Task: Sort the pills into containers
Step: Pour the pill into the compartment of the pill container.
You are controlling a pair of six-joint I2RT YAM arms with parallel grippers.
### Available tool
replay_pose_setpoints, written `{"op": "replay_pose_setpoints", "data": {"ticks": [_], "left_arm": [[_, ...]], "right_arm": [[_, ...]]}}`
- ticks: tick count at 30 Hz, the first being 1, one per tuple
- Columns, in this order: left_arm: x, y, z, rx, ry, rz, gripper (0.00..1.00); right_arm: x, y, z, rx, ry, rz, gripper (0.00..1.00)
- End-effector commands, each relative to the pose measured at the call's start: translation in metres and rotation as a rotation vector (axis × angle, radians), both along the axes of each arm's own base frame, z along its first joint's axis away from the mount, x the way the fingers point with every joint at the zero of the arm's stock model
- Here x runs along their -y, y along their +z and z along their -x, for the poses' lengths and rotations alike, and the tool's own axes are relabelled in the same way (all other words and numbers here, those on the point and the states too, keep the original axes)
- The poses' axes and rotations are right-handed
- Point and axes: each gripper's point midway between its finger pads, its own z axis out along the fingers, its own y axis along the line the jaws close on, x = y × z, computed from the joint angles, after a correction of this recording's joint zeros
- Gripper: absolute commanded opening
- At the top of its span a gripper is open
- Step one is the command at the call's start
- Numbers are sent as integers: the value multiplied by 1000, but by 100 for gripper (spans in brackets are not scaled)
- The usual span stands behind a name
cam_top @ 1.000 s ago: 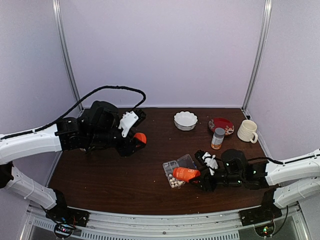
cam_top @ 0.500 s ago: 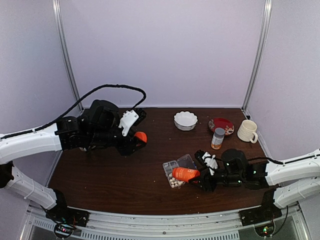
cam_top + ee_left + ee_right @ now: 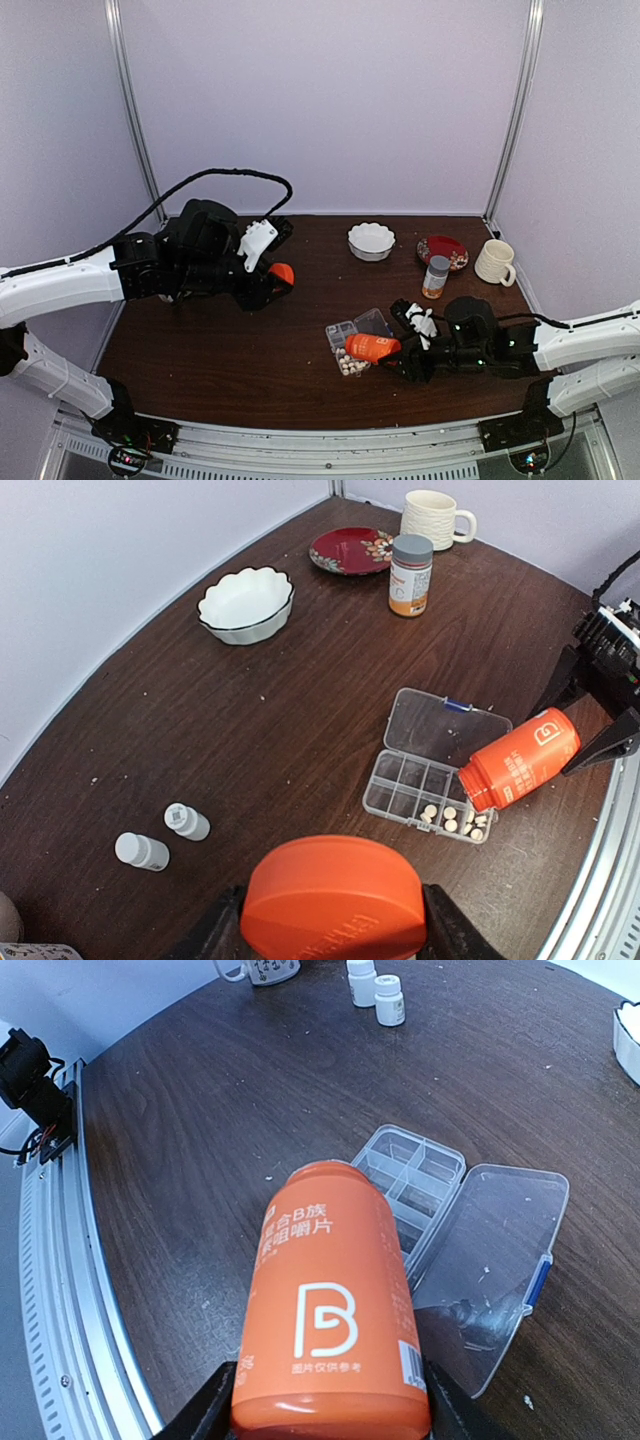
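The bottle (image 3: 330, 1310) in my right tool (image 3: 330, 1402) is orange, printed with a white logo and white lettering. The cap (image 3: 333, 890) in my left tool (image 3: 333, 928) is also orange. The organizer box (image 3: 450, 725) is clear with a blue latch; its pills (image 3: 455, 818) are cream-white. The bench (image 3: 250, 730) is dark brown wood grain. On the far side are a white bowl (image 3: 246, 602), a red plate (image 3: 350, 550) with a floral pattern, a grey-lidded amber jar (image 3: 411, 575) and a cream mug (image 3: 435, 518).

The left arm (image 3: 60, 285) and right arm (image 3: 590, 345) have smooth white shells ending in bulky black wrists. A black cable (image 3: 225, 174) loops over the left one beside a white bracket (image 3: 257, 244); the left gripper (image 3: 330, 935) and right gripper (image 3: 330, 1410) are black-fingered.
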Motion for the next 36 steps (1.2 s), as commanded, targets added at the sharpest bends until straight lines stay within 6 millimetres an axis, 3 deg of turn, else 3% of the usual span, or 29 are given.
{"op": "replay_pose_setpoints", "data": {"ticks": [1, 4, 6, 9, 13, 16, 20, 23, 26, 29, 32, 36], "left_arm": [[6, 14, -4, 20, -3, 40, 0], [6, 15, -4, 20, -3, 40, 0], [6, 15, -4, 20, -2, 41, 0], [5, 15, -4, 21, 1, 41, 0], [5, 14, -4, 19, 2, 41, 0], [6, 14, -5, 18, 0, 41, 0], [5, 15, -4, 19, 0, 43, 0], [6, 14, -4, 18, -1, 40, 0], [5, 14, -4, 19, 1, 42, 0], [5, 14, -4, 18, 0, 41, 0], [4, 14, -4, 18, 2, 41, 0], [4, 14, -4, 18, 1, 41, 0]], "right_arm": [[-3, 0, -4, 4, 6, 32, 0], [-4, 10, -5, 24, -11, -50, 0], [-1, 0, -7, 6, -13, 37, 0], [-5, 12, -3, 21, 0, -45, 0], [-3, 2, -5, 4, 1, 39, 0], [-5, 12, -5, 23, -12, -51, 0], [-4, 0, -3, -8, 6, 27, 0], [-5, 16, -6, 29, -21, -77, 0], [-5, 3, -6, 1, 0, 28, 0], [-8, 13, -3, 13, 0, -73, 0], [-7, 0, -7, -9, -5, 27, 0], [-7, 10, -6, 9, -17, -64, 0]]}}
